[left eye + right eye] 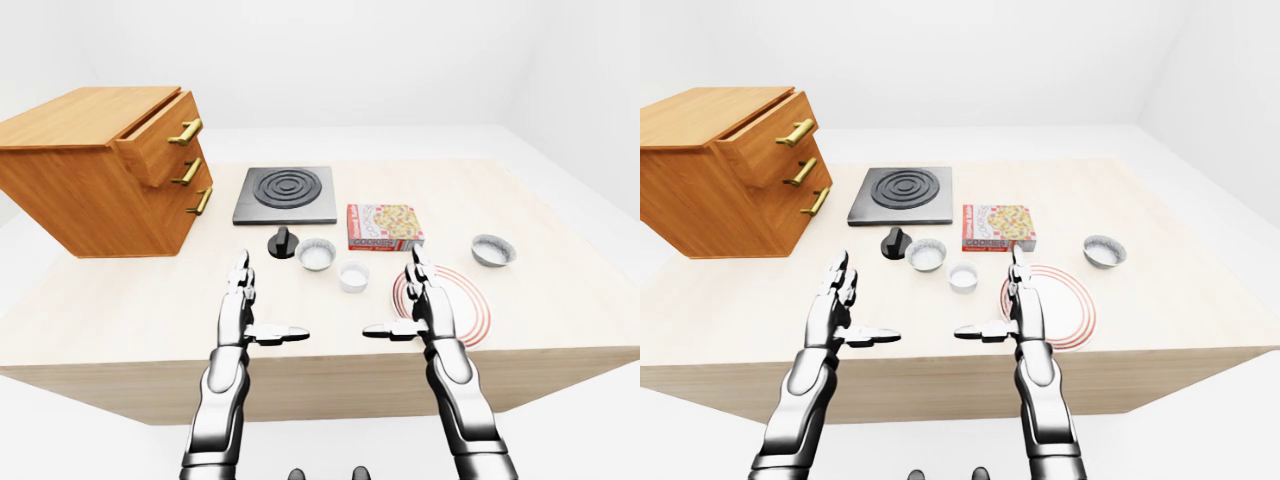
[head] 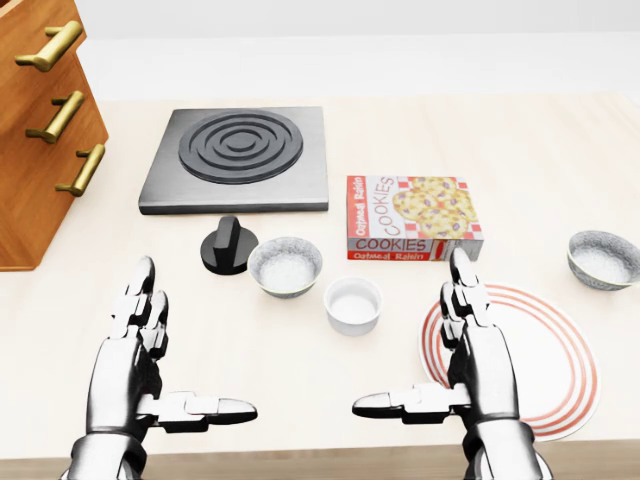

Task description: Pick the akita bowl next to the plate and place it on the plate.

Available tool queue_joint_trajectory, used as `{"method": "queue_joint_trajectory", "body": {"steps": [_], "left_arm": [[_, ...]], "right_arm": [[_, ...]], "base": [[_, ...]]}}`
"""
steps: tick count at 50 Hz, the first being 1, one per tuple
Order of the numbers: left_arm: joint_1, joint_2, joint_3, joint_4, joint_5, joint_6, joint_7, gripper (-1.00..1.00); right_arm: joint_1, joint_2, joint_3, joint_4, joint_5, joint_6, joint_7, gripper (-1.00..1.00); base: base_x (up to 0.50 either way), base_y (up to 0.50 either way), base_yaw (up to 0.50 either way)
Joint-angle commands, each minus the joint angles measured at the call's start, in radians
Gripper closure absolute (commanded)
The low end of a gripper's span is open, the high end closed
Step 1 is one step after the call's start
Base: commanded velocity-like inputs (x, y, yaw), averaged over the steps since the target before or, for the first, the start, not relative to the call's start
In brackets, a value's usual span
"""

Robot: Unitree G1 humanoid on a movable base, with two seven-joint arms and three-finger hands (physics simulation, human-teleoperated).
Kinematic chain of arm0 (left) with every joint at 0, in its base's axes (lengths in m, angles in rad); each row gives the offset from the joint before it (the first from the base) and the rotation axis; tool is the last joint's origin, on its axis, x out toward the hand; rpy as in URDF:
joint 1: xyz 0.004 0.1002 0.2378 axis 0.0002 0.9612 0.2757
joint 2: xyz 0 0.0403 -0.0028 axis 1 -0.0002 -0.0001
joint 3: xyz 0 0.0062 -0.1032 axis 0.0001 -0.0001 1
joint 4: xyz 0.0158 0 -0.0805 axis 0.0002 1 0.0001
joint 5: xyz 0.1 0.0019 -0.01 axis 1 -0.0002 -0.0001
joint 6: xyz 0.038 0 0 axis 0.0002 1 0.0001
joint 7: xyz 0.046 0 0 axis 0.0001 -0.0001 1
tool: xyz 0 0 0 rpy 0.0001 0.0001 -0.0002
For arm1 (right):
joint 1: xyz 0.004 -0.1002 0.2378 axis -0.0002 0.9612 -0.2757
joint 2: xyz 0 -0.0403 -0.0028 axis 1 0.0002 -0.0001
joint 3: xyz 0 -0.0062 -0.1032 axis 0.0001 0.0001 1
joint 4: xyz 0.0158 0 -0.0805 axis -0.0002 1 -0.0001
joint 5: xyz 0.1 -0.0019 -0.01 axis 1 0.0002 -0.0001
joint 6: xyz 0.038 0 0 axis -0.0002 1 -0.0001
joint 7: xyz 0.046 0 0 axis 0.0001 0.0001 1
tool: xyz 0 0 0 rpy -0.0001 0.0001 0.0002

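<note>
Above the near edge of the surface [image 2: 300,380]: both robot hands hover, palms facing each other, neither touching anything.
Right robot hand [image 2: 470,345]: spread wide, fingers straight up and thumb pointing inward; it holds nothing and hangs over the left rim of the plate, likely because it is the nearer one for the reach.
Left robot hand [image 2: 140,350]: equally wide and empty, over bare wood, well apart from every dish; it looks parked in a mirror rest pose.
Plate [image 2: 545,365]: one, white with red rings, flat at the lower right of the head view, nothing resting on it, so the placing is not yet done.
Bowls: three. A speckled grey one [image 2: 604,258] sits just beside the plate's upper right rim; by its nearness I judge it the akita bowl to pick. A matching speckled bowl [image 2: 285,266] sits further left, by the knob. A small plain white bowl [image 2: 353,305] sits between that one and the plate.
Cookie box [image 2: 412,217]: one, lying flat above the plate.
Stove knob [image 2: 228,245]: one, black, just below the burner.
Burner plate [image 2: 238,158]: one, dark, ringed.
Drawer cabinet [image 1: 100,170]: one, wooden, three brass handles, top drawer slightly open.
</note>
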State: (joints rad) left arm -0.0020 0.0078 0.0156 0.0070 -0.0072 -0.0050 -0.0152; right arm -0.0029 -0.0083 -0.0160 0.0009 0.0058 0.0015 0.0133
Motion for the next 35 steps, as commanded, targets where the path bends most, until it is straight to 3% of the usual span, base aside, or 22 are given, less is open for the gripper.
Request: {"method": "queue_joint_trajectory", "body": {"steps": [1,5,7,9,11,14,21,23,27,28,29,33,35], "left_arm": [[-0.003,0.012,0.024,0.010,-0.010,-0.007,-0.023,-1.00],[-0.003,0.012,0.024,0.014,-0.010,-0.012,-0.023,-1.00],[-0.005,0.013,0.026,0.031,-0.010,-0.025,-0.025,-1.00],[0.001,0.011,0.022,0.003,-0.009,-0.004,-0.022,-1.00],[0.001,0.011,0.022,0.000,-0.009,-0.002,-0.022,-1.00],[-0.005,0.013,0.025,0.029,-0.010,-0.025,-0.024,-1.00],[-0.005,0.013,0.024,0.011,-0.009,-0.007,-0.022,-1.00],[-0.010,0.015,0.028,0.036,-0.010,-0.027,-0.025,-1.00],[0.004,0.010,0.020,-0.017,-0.006,0.012,-0.019,-1.00],[0.001,0.011,0.022,-0.002,-0.007,0.000,-0.021,-1.00],[0.003,0.010,0.020,-0.008,-0.006,0.004,-0.020,-1.00],[-0.008,0.013,0.027,0.029,-0.010,-0.022,-0.023,-1.00],[-0.011,0.014,0.027,0.039,-0.010,-0.030,-0.024,-1.00]], "right_arm": [[-0.008,-0.014,-0.026,0.006,0.007,0.001,0.020,-1.00],[-0.008,-0.014,-0.026,0.004,0.006,0.001,0.020,-1.00],[-0.009,-0.014,-0.027,0.006,0.006,0.001,0.020,-1.00],[-0.008,-0.014,-0.026,0.007,0.004,-0.001,0.020,-1.00],[-0.008,-0.014,-0.025,0.004,0.004,0.001,0.020,-1.00],[-0.007,-0.013,-0.026,0.000,0.006,-0.005,0.022,-1.00],[0.008,-0.009,-0.028,-0.050,0.052,0.023,0.049,-1.00],[0.009,-0.009,-0.028,-0.055,0.053,0.024,0.049,-1.00],[0.009,-0.009,-0.028,-0.065,0.063,0.030,0.049,-1.00],[0.006,-0.009,-0.031,-0.057,0.065,0.024,0.048,-1.00],[0.006,-0.008,-0.036,-0.073,0.079,0.043,0.048,-1.00],[0.005,-0.009,-0.039,-0.084,0.094,0.057,0.049,-1.00],[0.006,-0.010,-0.037,-0.080,0.091,0.048,0.049,-1.00]], "base": [[0.00,0.00,0.00],[0.00,0.00,0.00],[0.00,0.00,0.00],[0.00,0.00,0.00],[0.00,0.00,0.00],[0.00,0.00,0.00],[0.00,0.00,0.00],[0.00,0.00,0.00],[0.00,0.00,0.00],[0.00,0.00,0.00],[0.00,0.00,0.00],[0.00,-0.07,0.00],[-0.02,-0.31,0.00]]}}
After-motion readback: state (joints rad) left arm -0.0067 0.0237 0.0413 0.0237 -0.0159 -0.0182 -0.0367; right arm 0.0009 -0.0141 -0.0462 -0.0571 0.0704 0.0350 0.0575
